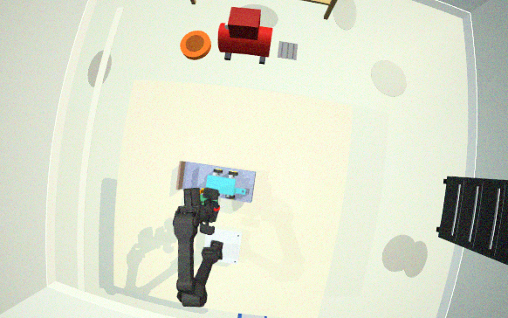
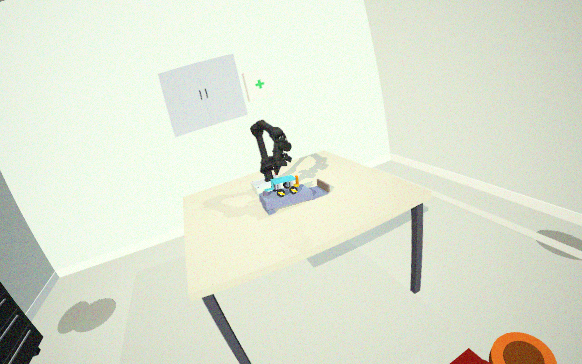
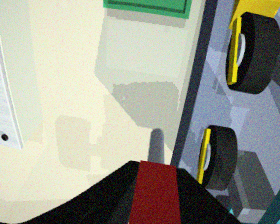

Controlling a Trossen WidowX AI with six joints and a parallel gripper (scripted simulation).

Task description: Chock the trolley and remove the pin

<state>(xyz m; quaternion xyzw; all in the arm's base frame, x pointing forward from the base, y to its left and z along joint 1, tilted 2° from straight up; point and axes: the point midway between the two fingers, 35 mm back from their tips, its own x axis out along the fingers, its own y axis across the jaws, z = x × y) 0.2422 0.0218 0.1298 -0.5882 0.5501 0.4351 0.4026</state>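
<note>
My gripper (image 3: 155, 173) is shut on the stop pin (image 3: 156, 195) (image 1: 216, 209); its red head is between the fingers and its grey shaft points out, free of the trolley. The pin is above the table beside the ramp, short of the green tray (image 3: 188, 9) (image 1: 202, 197), which the arm partly hides in the top view. The turquoise trolley (image 1: 222, 185) (image 2: 284, 181) stands on the blue-grey ramp (image 1: 195, 169) (image 2: 274, 202) (image 3: 215, 102). The yellow chock (image 3: 261, 7), its orange handle also showing in the exterior view (image 2: 297, 181), sits against the downhill side of a near-side wheel (image 3: 261, 52).
A brown end board (image 1: 181, 176) (image 2: 323, 186) stands at the ramp's downhill end. A white plate (image 1: 233, 250) (image 3: 3, 100) with dark holes lies between the ramp and the arm's base. The ramp's long near edge and the trolley's wheels are close beside the gripper.
</note>
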